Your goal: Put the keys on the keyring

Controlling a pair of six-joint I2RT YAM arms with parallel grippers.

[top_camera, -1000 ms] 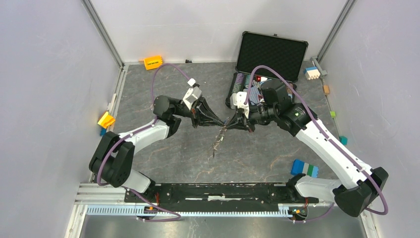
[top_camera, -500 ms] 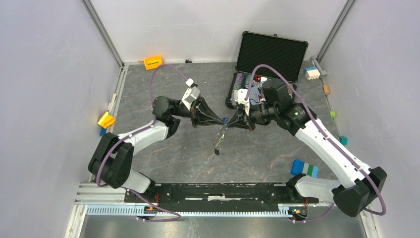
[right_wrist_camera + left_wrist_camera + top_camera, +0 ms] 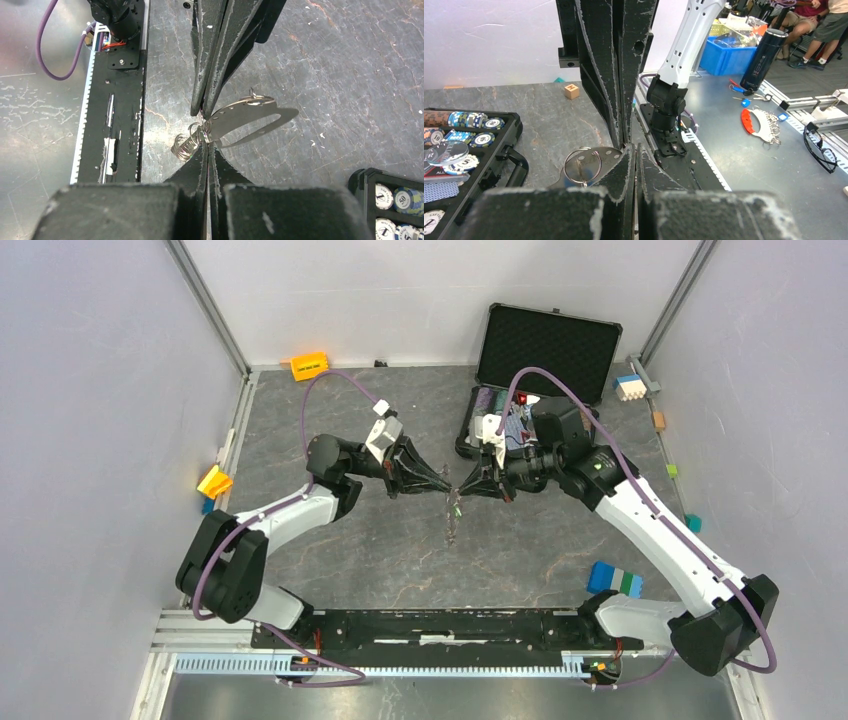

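At the near edge of the grey marbled table (image 3: 370, 540), the two arm bases are sitting side by side, and both arms are reaching inward to meet tip to tip above the mid-table.

The left gripper (image 3: 443, 482) is pointing right with its fingers (image 3: 624, 172) pressed together. Whether they are pinching metal cannot be told.

The right gripper (image 3: 464, 487) is pointing left. Its fingers (image 3: 197, 167) are pressing together on the narrow end of the large flat silver metal oval keyring (image 3: 235, 116).

The keyring is hanging clear of the table, right at the point where the two sets of fingertips are meeting.

- Long axis: it is running crosswise to the line of the fingers and roughly level.
- Direction: the free end is pointing away from the bases, toward the far side where the case stands. In the right wrist view it is extending rightward with its slotted flat face turned to the camera.
- A round silver wire ring (image 3: 583, 166) is sitting at the free end.
- A bunch of small silver wire coils (image 3: 186, 145) is crowding the gripped end; whether a key is among them cannot be told.
- A thin silver chain (image 3: 451, 525) is dangling below, with a small green tag (image 3: 455, 504) near its top.

Farther back, an open black hard case (image 3: 548, 340) is holding round poker chips (image 3: 471, 120).
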